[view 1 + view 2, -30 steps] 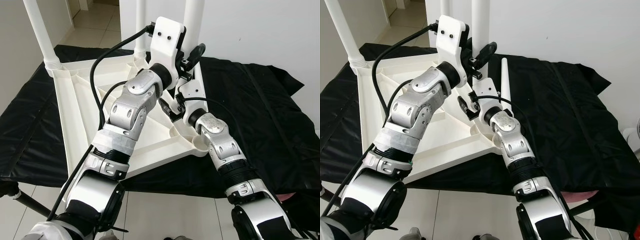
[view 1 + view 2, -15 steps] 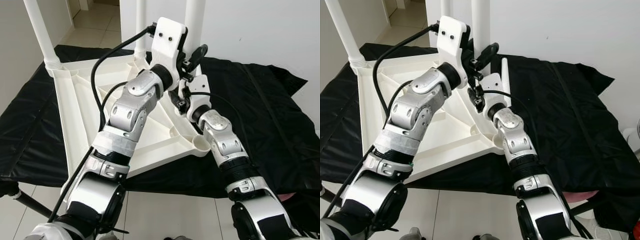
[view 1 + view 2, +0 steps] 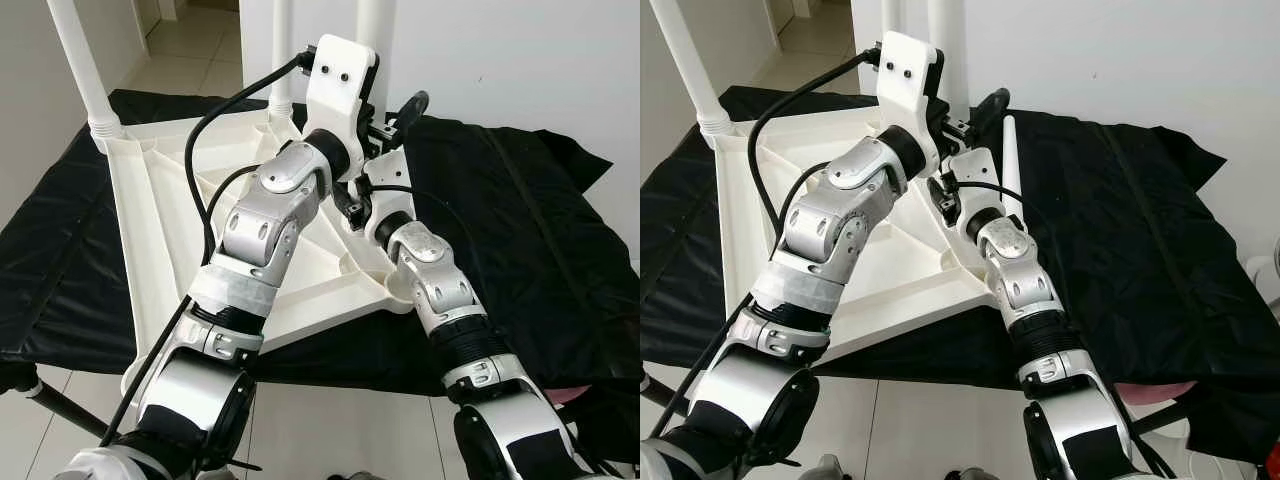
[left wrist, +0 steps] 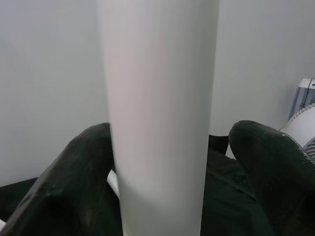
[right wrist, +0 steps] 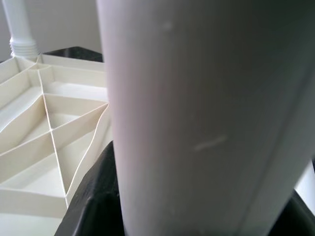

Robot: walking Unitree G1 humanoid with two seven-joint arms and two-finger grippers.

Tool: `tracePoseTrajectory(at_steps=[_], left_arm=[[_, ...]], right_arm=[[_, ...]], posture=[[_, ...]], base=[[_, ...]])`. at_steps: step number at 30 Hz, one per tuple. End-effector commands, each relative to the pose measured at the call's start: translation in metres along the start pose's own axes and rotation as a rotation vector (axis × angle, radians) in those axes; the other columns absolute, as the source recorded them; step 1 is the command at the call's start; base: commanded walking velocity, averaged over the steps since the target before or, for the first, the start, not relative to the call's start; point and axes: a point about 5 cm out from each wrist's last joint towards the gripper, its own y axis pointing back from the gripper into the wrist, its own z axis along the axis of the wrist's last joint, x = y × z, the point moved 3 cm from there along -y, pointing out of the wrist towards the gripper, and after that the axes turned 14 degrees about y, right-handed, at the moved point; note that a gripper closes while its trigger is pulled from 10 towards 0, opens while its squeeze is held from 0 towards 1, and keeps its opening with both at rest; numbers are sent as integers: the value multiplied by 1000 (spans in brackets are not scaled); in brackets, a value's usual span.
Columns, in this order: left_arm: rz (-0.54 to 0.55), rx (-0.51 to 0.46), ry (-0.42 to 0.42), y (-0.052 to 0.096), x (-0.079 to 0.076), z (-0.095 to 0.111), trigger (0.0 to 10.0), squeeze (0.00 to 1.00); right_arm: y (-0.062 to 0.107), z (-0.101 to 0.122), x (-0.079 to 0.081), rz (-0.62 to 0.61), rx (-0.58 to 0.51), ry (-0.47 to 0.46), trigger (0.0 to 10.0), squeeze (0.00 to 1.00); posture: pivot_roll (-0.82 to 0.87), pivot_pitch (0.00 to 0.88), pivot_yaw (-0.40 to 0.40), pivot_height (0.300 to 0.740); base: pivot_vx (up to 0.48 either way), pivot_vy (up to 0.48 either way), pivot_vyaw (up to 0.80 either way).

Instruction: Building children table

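1. Tabletop (image 3: pixel 160 210), white plastic, lies upside down with ribbed underside up, on a black cloth (image 3: pixel 520 230) spread over the bench.
2. Legs: one white leg (image 3: pixel 85 70) stands upright in the far-left corner socket, another (image 3: pixel 281 50) at the far corner, a third leg (image 3: pixel 375 30) upright in the air where both grippers work.
3. Loose leg (image 3: pixel 1011 165) lies flat on the black cloth just beside the tabletop's right edge.
4. Left gripper (image 4: pixel 162 162): fingers (image 4: pixel 74 177) parted, one on each side of the third leg; left finger touches it, right finger stands off with a gap.
5. Right gripper (image 5: pixel 197 216): lower on the same leg, near the tabletop ribs; dark fingers (image 5: pixel 93 196) hug the leg on both sides, seemingly clamped on it.
6. Empty round socket (image 3: pixel 402 290) at the tabletop's near-right corner, beside the right forearm.
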Motion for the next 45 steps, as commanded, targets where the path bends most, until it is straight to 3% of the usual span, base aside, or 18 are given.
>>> tracePoseTrajectory(at_steps=[1, 7, 14, 18, 19, 27, 29, 31, 41, 45], left_arm=[[40, -4, 18, 2, 5, 1, 10000, 0], [60, -37, 72, 8, 13, 9, 10000, 0], [145, -61, 45, 24, 33, 10, 10000, 0], [169, -36, 17, 39, 44, 1, 10000, 0], [179, -5, -15, 48, 49, -6, 10000, 0], [179, 42, -76, 63, 50, -22, 10000, 0], [199, 151, -119, 74, 59, -48, 10000, 0], [204, 172, -121, 77, 60, -53, 10000, 0], [172, 240, -185, 90, 57, -79, 10000, 0], [45, 275, -146, 96, 38, -88, 10000, 0]], right_arm=[[0, -2, -7, -45, 13, -46, 10000, 0], [1, -6, -17, -117, 35, -82, 10000, 0], [7, -14, -28, -210, 57, -97, 10000, 0], [13, -17, -30, -240, 45, -106, 10000, 0], [18, -19, -32, -261, 35, -86, 10000, 0], [26, -21, -36, -303, 21, -71, 10000, 0], [29, -24, -38, -317, 24, -64, 10000, 0], [29, -25, -38, -317, 25, -66, 10000, 0], [34, -28, -33, -291, 22, -21, 10000, 0], [40, -34, -33, -292, 27, -21, 10000, 0]], posture=[[48, 0, -88, 740], [52, 0, -81, 740], [44, 7, -78, 740], [38, 14, -77, 740], [29, 26, -77, 740], [29, 33, -73, 740], [35, 34, -70, 740], [36, 34, -69, 740], [43, 32, -65, 740], [50, 29, -67, 740]], base=[[0, 0, 0], [0, 0, 0], [0, 0, 0], [0, 0, 0], [0, 0, 0], [0, 0, 0], [0, 0, 0], [0, 0, 0], [0, 0, 0], [0, 0, 0]])
